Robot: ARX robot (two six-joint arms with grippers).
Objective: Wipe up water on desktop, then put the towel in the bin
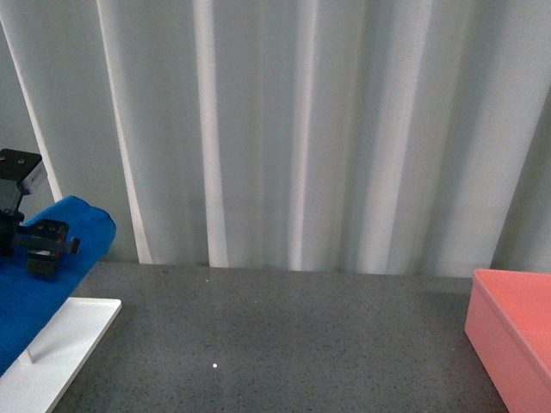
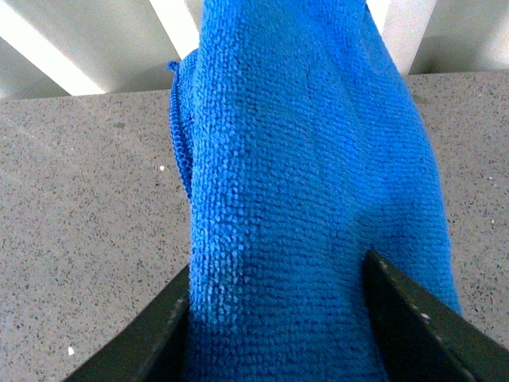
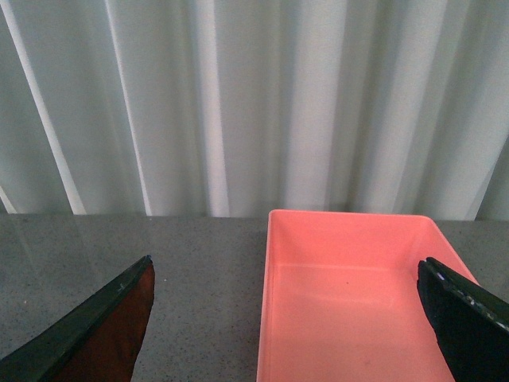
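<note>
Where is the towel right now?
In the front view the towel hangs at the far left, above the white rack base, with the fingers of the left gripper on either side of it.

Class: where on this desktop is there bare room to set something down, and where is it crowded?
Free: the desktop between the white rack plate and the bin, back to the curtain. The bin looks empty. Crowded: the left edge, where the left gripper holds the towel.

No text, label, brand, number or sign can be read in any of the three views; every visible surface is plain.
</note>
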